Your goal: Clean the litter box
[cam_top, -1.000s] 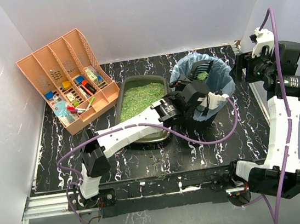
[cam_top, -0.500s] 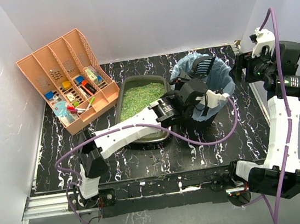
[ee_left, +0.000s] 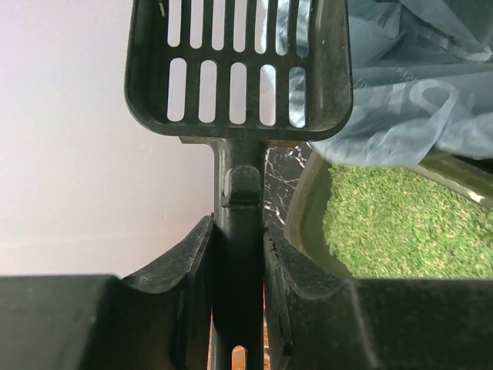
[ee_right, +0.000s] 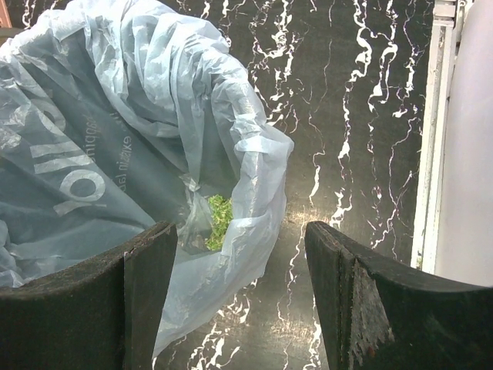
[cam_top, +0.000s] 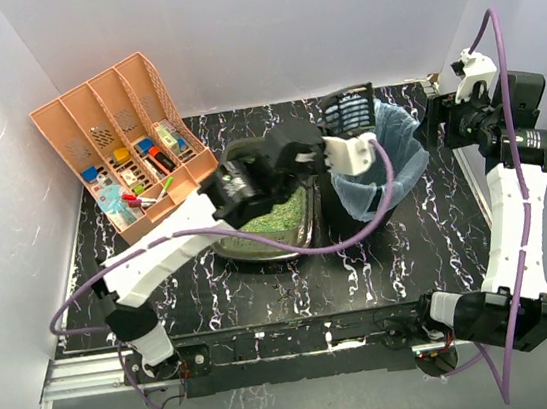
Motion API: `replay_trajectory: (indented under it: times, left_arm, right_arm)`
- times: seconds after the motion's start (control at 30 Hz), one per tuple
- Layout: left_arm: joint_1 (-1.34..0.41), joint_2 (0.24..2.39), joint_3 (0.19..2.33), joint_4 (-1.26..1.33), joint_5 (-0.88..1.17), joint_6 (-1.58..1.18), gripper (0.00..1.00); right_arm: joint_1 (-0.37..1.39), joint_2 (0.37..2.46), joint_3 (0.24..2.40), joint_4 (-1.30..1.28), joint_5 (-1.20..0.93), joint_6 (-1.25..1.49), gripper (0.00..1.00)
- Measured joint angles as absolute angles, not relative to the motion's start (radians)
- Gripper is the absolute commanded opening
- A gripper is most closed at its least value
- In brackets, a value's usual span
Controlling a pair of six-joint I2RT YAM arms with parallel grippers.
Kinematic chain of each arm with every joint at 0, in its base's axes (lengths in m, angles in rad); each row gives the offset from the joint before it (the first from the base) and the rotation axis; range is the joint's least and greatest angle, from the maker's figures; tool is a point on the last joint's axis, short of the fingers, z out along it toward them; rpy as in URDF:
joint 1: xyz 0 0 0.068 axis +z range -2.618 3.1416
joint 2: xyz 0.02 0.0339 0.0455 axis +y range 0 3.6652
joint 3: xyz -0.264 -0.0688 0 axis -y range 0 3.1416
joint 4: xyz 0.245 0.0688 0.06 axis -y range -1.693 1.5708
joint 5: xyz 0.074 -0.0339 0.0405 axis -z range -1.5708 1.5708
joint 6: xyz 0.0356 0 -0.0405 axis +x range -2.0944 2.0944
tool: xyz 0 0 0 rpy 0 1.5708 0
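My litter box (cam_top: 262, 250) sits mid-table, its green litter (ee_left: 400, 227) showing in the left wrist view just right of the fingers. My left arm reaches across the tray, hiding much of it from above. The left gripper (ee_left: 239, 270) is clamped narrow on the handle of a black slotted scoop (ee_left: 239, 69), one finger pressing each side. From above, the scoop's head (cam_top: 350, 112) hangs at the far left rim of the black bin (cam_top: 403, 152), which stands just right of the tray. In the right wrist view a small clump of green litter (ee_right: 219, 220) lies in a fold of the bin's pale blue bag (ee_right: 115, 116). My right gripper (ee_right: 239, 301) hovers over the bin's right side, fingers spread wide around nothing. The peach organiser (cam_top: 124, 143) stands at the far left of the marbled table (cam_top: 362, 263).
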State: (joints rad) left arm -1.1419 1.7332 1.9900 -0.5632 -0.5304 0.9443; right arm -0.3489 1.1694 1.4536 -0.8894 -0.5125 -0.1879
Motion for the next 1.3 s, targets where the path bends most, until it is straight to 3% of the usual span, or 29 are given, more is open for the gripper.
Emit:
replay_trajectory:
  times: [0.2, 0.4, 0.6, 0.87, 1.3]
  left_arm:
    - [-0.979, 1.573, 1.956, -0.642, -0.379, 0.767, 0.00]
    - [-0.753, 1.397, 1.760, -0.707, -0.233, 0.574, 0.00]
    - [-0.620, 1.353, 1.577, -0.762, -0.084, 0.394, 0.00]
    - [-0.608, 1.431, 1.482, -0.812, 0.017, 0.234, 0.00]
    - [-0.569, 1.761, 1.468, -0.801, 0.100, 0.095, 0.00]
  right_arm:
    - [-0.349, 1.189, 1.478, -0.894, -0.524, -0.188, 0.73]
    - [-0.349, 1.208, 1.497, -0.893, -0.535, -0.188, 0.73]
    - [-0.349, 1.219, 1.497, -0.893, -0.543, -0.188, 0.73]
    - [-0.349, 1.219, 1.495, -0.893, -0.549, -0.188, 0.73]
    - [-0.349, 1.219, 1.491, -0.893, -0.556, -0.188, 0.73]
